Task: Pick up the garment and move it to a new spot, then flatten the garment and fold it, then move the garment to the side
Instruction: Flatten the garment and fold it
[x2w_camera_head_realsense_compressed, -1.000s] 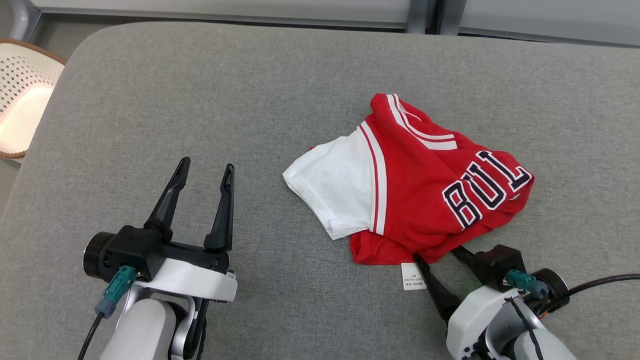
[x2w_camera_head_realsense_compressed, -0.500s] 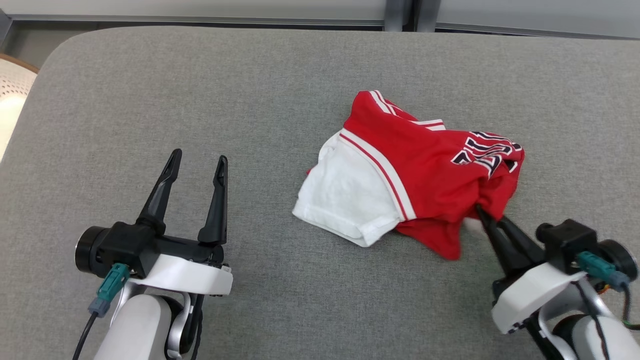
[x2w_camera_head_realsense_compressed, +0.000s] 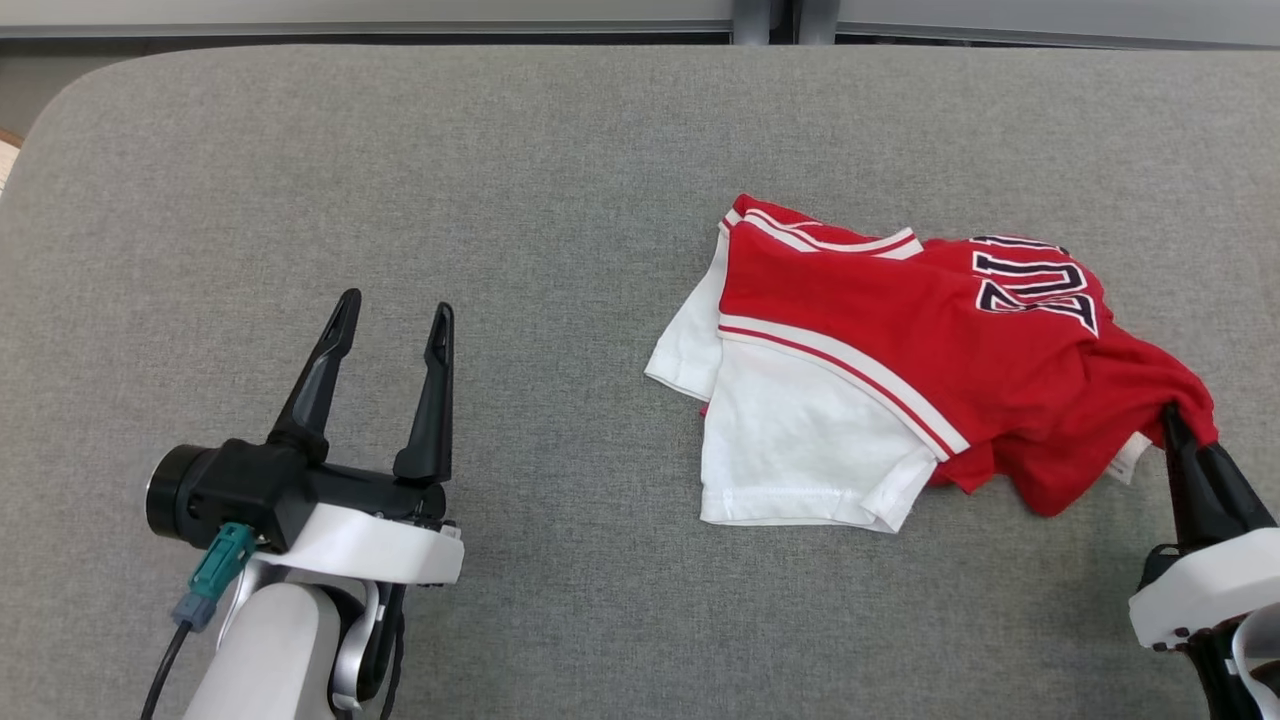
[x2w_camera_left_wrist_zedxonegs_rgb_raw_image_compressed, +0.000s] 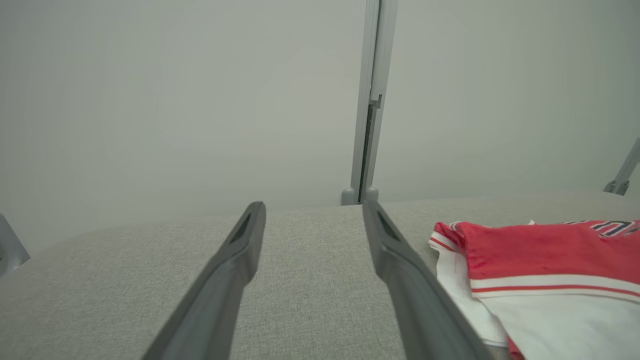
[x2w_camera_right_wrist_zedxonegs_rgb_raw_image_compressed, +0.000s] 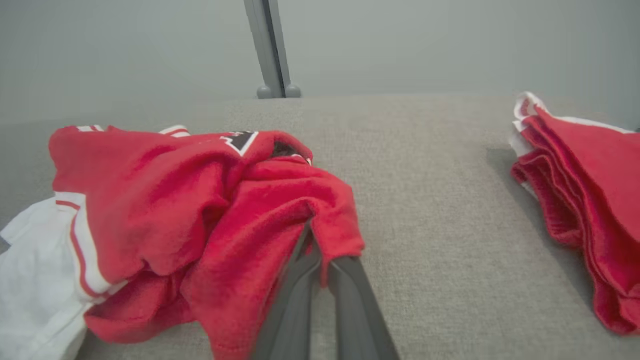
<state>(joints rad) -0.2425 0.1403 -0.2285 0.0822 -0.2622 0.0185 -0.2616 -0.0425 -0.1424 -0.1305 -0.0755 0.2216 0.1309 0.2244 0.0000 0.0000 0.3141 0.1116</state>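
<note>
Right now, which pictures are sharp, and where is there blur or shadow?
Head view: even light, crisp lettering on the red and white jersey. Left wrist view: left pincer soft, close to the lens. Right wrist view: right pincer blurred at the bottom edge; folded red garment casts a shadow on its left.

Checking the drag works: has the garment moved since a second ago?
Yes. Pinched by the right gripper, the garment has slid to the robot's right, away from the post behind the grey surface, though the camera also turned.
</note>
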